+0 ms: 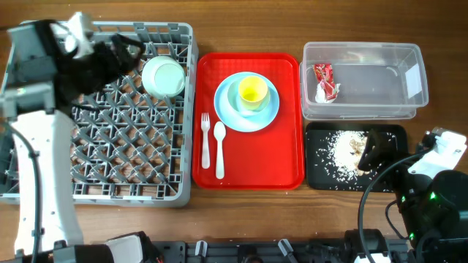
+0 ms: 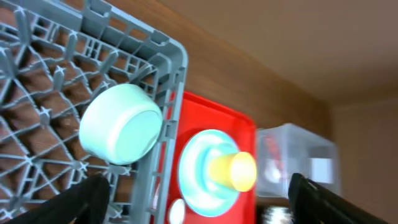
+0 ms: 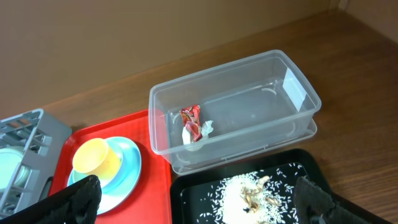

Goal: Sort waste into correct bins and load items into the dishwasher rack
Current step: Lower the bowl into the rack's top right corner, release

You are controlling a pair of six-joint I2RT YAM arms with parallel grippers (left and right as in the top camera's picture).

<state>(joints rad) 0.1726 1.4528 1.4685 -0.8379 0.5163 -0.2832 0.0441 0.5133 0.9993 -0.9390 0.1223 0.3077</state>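
The grey dishwasher rack fills the left of the desk. It holds 1 item so far, the mint-green bowl, upside down among the pegs near the rack's far right corner.

Beside the rack lies the red tray. To its right are the clear tub, with 1 red-and-white wrapper inside, and the black tray, strewn with rice scraps.

The waste looks sorted, so loading is what remains. On the red tray sit the light blue plate with the yellow cup on top, and the white fork and spoon side by side just in front of it.

The left fingers hover spread apart and empty above the rack's far edge. The right fingers are likewise apart and empty over the black tray.

- **Cup:** it probably wants lifting first. It looks light, stiff and smooth, so a pinch across the wall near the rim should hold.
- **Plate:** it seems rigid but slick and lies flat. Its raised rim is the only purchase.
- **Fork and spoon:** the 2 utensils are thin and low. Pinch each across the handle's narrow width, and expect some sliding.
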